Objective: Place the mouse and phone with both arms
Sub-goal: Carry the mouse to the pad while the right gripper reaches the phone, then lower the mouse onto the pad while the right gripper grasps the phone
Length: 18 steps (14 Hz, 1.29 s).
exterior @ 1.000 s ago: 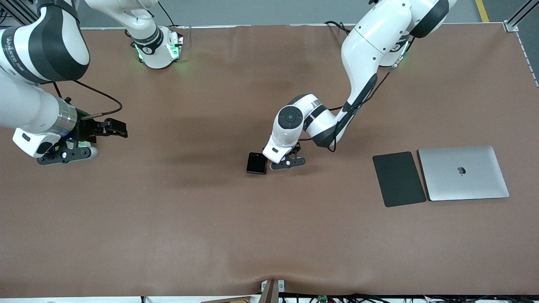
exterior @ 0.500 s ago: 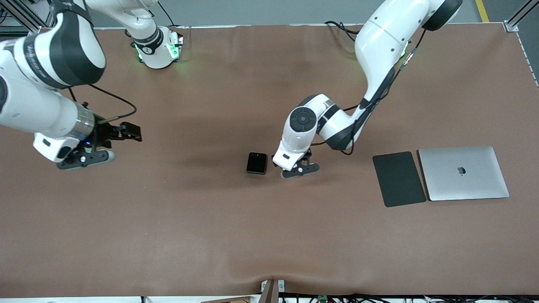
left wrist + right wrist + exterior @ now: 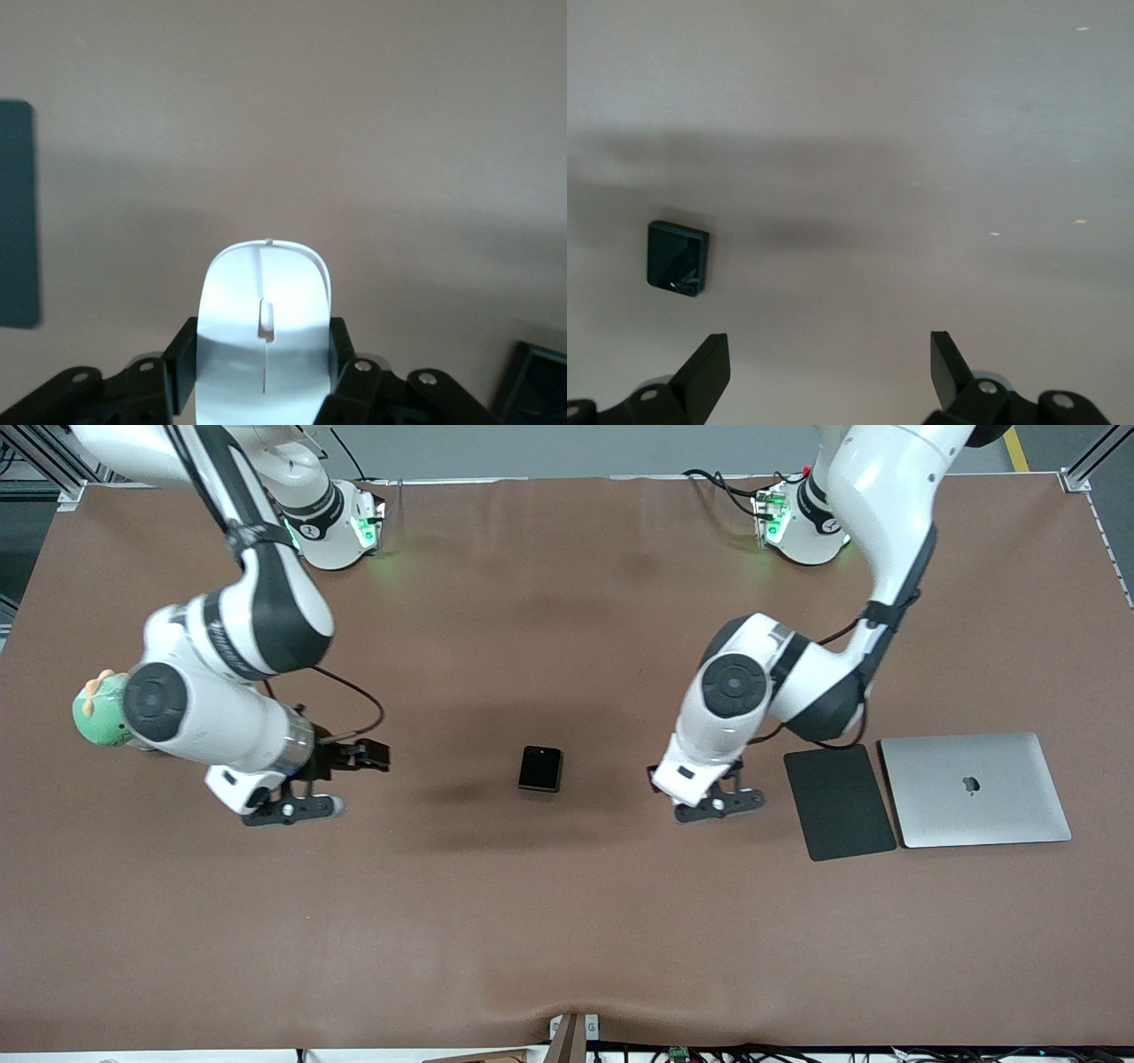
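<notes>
Left gripper [image 3: 719, 804] with mouse [image 3: 263, 341] now off phone [image 3: 540, 769], toward mouse pad [image 3: 838, 801].

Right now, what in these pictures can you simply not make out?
- Mouse: hidden in the front view under the left arm's wrist; its rear end is cut off in the left wrist view.
- Green toy: half covered by the right arm; its kind is unclear.
- Phone: its face shows no detail.

A small black, glossy, nearly square phone [image 3: 678, 258] lies flat on the brown tabletop [image 3: 921, 133]; the right gripper [image 3: 830, 367] hangs above, fingers spread wide, empty.
</notes>
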Tool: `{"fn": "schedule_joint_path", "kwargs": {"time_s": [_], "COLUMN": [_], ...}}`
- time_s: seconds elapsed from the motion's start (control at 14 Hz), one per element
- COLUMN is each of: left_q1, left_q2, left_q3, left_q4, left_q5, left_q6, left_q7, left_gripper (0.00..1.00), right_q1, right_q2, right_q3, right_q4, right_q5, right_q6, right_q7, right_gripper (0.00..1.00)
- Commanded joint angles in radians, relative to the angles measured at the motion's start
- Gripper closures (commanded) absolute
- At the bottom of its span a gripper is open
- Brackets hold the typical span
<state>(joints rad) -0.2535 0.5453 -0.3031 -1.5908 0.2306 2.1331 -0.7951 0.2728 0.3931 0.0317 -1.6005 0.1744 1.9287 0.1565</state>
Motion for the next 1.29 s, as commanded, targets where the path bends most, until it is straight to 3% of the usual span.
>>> {"fn": "schedule_joint_path", "kwargs": {"time_s": [0.0,0.29,0.64,1.07,1.21], "left_q1": [0.068,0.189,0.436,0.580,0.620], "left_q2": [-0.053,-0.065,-0.071,-0.044,-0.033], "left_q3": [-0.018,-0.065,-0.169,-0.171,-0.171], "left_q4": [-0.052,-0.095,-0.144,-0.186,-0.234], "left_q5": [0.007,0.007,0.009,0.007,0.009], "left_q6": [-0.006,-0.006,-0.006,0.019,0.098], "left_q7": [0.082,0.157,0.358,0.433,0.433], "left_gripper": [0.46,0.46,0.46,0.46,0.46], "right_q1": [0.028,0.074,0.178,0.301,0.327], "right_q2": [0.027,0.093,0.165,0.291,0.338], "right_q3": [-0.007,-0.007,-0.009,-0.013,-0.015], "right_q4": [0.034,0.034,0.036,0.066,0.083], "right_q5": [0.013,0.083,0.082,0.068,0.016], "right_q6": [-0.007,0.087,0.197,0.364,0.386], "right_q7": [0.054,0.057,0.221,0.391,0.396], "right_gripper": [0.00,0.00,0.00,0.00,0.00]}}
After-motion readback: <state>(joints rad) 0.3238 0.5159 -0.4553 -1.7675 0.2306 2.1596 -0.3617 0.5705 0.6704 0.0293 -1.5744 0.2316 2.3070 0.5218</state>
